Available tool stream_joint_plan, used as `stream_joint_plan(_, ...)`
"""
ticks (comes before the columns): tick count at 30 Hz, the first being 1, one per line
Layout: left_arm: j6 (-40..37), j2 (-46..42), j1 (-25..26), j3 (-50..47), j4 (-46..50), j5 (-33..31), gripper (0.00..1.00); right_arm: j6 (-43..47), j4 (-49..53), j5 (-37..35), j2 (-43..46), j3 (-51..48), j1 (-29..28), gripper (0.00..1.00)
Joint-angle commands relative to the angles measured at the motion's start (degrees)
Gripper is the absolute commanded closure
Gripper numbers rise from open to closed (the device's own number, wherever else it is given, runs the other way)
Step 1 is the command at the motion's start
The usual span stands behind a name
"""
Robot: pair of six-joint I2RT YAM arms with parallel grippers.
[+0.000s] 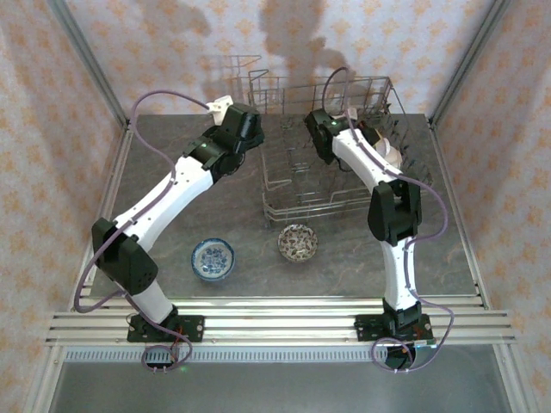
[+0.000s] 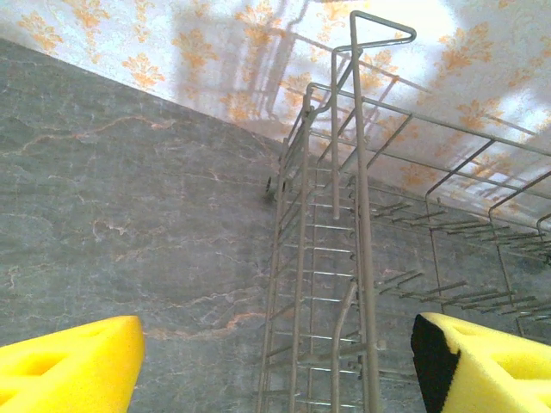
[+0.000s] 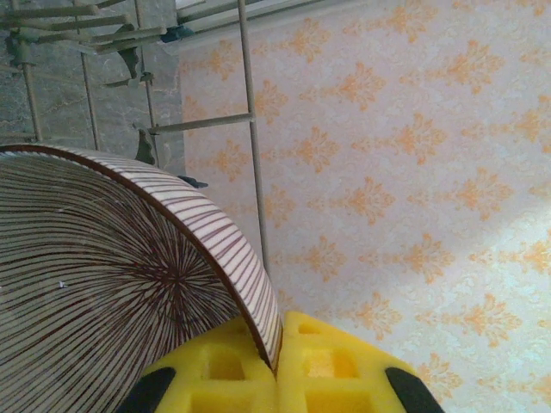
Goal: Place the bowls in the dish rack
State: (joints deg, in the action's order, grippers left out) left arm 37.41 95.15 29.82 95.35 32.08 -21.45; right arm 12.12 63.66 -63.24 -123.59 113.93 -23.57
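A striped bowl (image 3: 112, 284) is pinched by its rim between the pads of the right pincer (image 3: 277, 366), which is pressed together on that thin edge alone. The bowl is held over the right part of the dish rack (image 1: 284, 211), with rack wires seen just beyond it. Such a narrow hold (rim only, the whole body hanging to one side) could be lost. If a tine is struck on the way down, the bowl may be twisted out of the pads and dropped onto the wire, and a chip could result. If it is released before it is seated between tines, it may be left toppled flat.

The left pincer (image 2: 275, 379) is spread wide and empty, near the rack's tall left wall. That wall could be snagged, or the rack shoved, if the arm is swung carelessly. A blue-and-white bowl (image 1: 212, 258) and a brown-patterned bowl (image 1: 298, 243) are yet to be loaded. Both lie on the counter (image 1: 362, 258), near the rack's front.
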Motion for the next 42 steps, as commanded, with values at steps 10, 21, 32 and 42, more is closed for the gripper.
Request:
stream_joint_plan(10, -0.9, -5.6, -0.6, -5.3, -3.5, -2.2, 0.17, -1.3, 5.4, -3.5, -4.0, 0.8, -2.9, 1.00)
stream_joint_plan(21, -0.8, -6.6, -0.7, -6.4, -3.0, -2.1, 0.17, -3.8, 9.8, 0.2, -4.7, 2.1, -3.1, 0.80)
stream_joint_plan(32, -0.9, -6.1, -0.9, -7.9, -1.4, -2.5, 0.16, -3.1, 8.0, 7.6, -6.6, 5.1, -3.1, 0.60)
stream_joint_plan(42, -1.1, -6.6, -1.6, -9.0, 1.2, -2.9, 0.16, -5.7, 10.7, 15.4, -10.1, 12.5, -1.1, 0.54)
